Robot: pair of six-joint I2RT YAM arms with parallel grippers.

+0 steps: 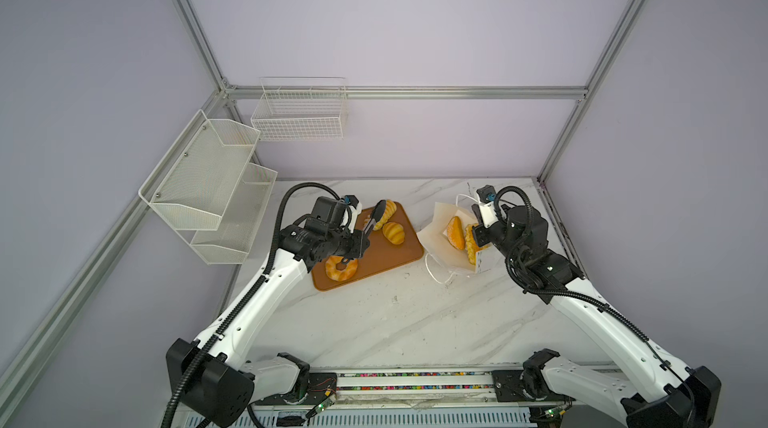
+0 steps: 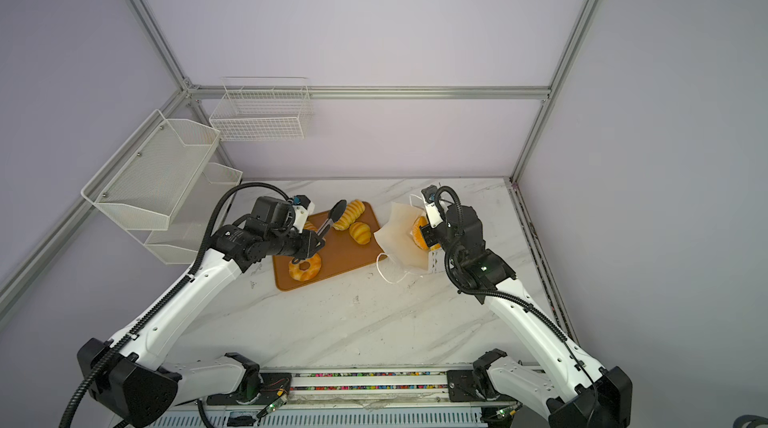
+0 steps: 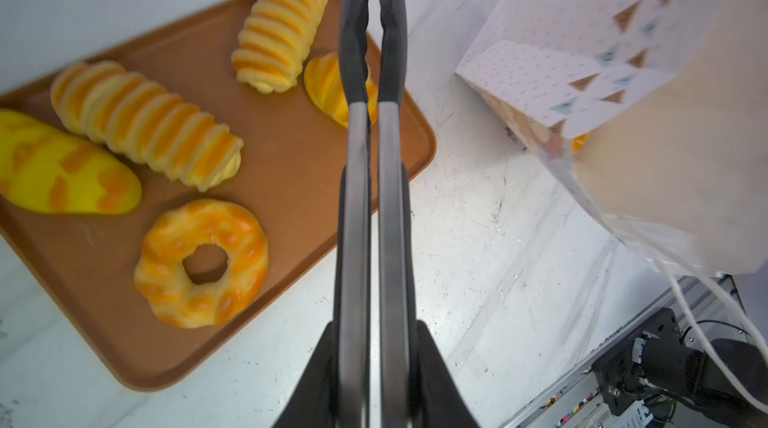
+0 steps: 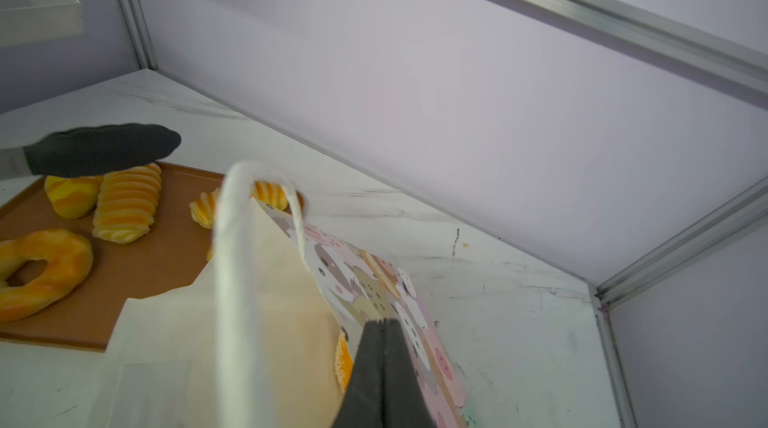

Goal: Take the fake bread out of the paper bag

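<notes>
Progress check: five pieces of fake bread lie on the brown tray (image 1: 386,257), which sits toward the far left of the desk (image 1: 395,322). They are a ring doughnut (image 3: 201,263), a long ridged loaf (image 3: 149,126), a shorter ridged loaf (image 3: 280,26), a smooth yellow oval (image 3: 62,164) and a small croissant bun (image 3: 326,85) half hidden behind my tongs (image 3: 358,197). Two pieces remain in the paper bag (image 1: 436,234) near the far right corner: a speckled oval (image 1: 456,231) and a golden piece (image 1: 471,248) beside it, both partly hidden. So I judge the task well past halfway. My left end effector (image 1: 360,243) is clamped on the tongs, whose black tips meet with nothing between them, above the tray's far edge. My right end effector (image 4: 383,324) is closed, and by the look of it pinches the bag's printed wall to keep the mouth open. The bread is glossy golden yellow with orange browning. The bag is creased, white inside, and its cord handle (image 4: 237,259) arches loose.
</notes>
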